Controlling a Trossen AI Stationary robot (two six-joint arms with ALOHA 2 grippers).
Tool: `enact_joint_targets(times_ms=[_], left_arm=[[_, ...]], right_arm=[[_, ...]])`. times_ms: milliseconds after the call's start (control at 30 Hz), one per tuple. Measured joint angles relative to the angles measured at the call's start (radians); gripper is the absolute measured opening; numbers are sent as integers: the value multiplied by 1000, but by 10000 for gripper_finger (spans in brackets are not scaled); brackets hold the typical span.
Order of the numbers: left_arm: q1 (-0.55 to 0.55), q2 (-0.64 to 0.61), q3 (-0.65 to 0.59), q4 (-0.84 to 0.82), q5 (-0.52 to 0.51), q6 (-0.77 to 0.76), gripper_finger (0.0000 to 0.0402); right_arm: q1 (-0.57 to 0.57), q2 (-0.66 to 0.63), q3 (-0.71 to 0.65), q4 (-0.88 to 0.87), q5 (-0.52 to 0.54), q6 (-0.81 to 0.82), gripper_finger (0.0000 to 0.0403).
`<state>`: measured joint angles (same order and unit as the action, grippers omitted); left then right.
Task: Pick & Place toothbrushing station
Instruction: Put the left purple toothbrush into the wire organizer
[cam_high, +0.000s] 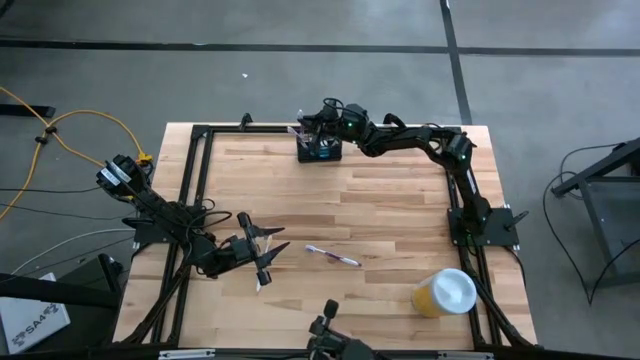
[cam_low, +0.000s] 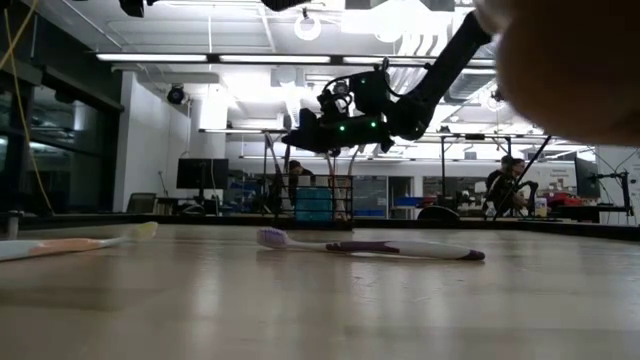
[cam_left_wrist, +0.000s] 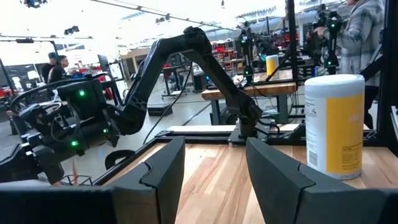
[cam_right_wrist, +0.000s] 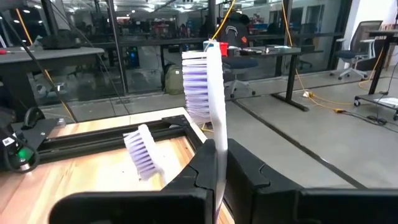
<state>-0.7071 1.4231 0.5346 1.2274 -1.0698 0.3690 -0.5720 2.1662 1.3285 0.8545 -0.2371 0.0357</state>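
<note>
While the right gripper (cam_high: 322, 118) hangs over the far edge of the table, its fingers are pinched together on a white-handled toothbrush (cam_right_wrist: 208, 87) with purple bristles, held bristles-up in its wrist view. Directly beneath it stands the toothbrushing station (cam_high: 319, 149), the small black caddy at the far middle of the table, with another brush head (cam_right_wrist: 143, 151) already poking up from it. So I judge this brush is at the point of being slotted in, not yet let go.

Out from there, a purple toothbrush (cam_high: 333, 256) lies flat mid-table, well apart from the caddy, and a pale one (cam_low: 70, 243) lies near the left gripper (cam_high: 262, 250), whose fingers stand apart and empty. Those two seem left to do. A yellow-and-white canister (cam_high: 443, 293) sits at the near right.
</note>
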Motion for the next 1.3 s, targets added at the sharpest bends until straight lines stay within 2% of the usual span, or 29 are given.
enact_joint_targets(times_ms=[1100,1300], left_arm=[[0,0,0,0,0,-2,168],[0,0,0,0,28,-2,168]], right_arm=[[-11,0,0,-13,-2,-6,25],[-11,0,0,-13,2,-6,26]])
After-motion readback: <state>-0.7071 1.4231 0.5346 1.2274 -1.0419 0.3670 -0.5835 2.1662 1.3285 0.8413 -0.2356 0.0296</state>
